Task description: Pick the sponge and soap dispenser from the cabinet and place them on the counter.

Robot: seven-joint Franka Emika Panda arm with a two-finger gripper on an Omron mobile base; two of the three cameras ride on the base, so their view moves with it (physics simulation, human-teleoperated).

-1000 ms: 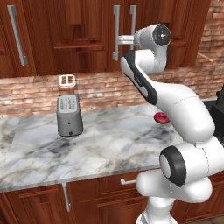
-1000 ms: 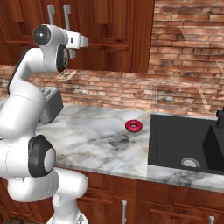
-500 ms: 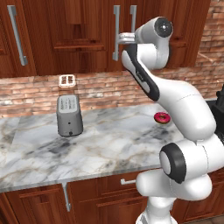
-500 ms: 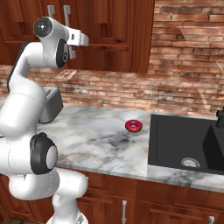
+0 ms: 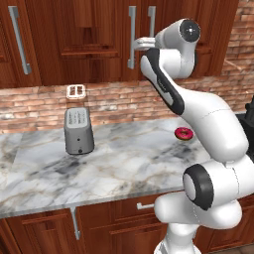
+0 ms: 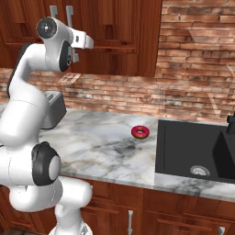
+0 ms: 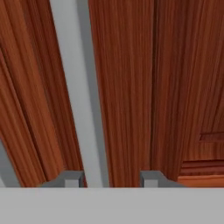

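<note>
**Mia:** Where is the gripper now?

**Ben:** Up high, at the cabinet, right by one long grey handle. In the hand view the two fingertips stand a little apart. The handle runs down to the inside edge of one tip, with bare wood across the rest of the gap.

**Mia:** Is it holding the handle?

**Ben:** Not yet. The fingers are partly open, and nothing is seen squeezed between them.

**Mia:** Where are the sponge and the soap dispenser?

**Ben:** The cabinet doors are shut, so they must be inside, hidden. The counter has a toaster near its back edge and a red doughnut toward the sink.

**Mia:** What could go wrong?

**Ben:** The handle sits off to one side, not in the middle of the fingers. If they close like that, they might slip off or only pinch the edge. Then a pull would not open the door. There is a second handle close by, so the hand could bump that one too.
</note>
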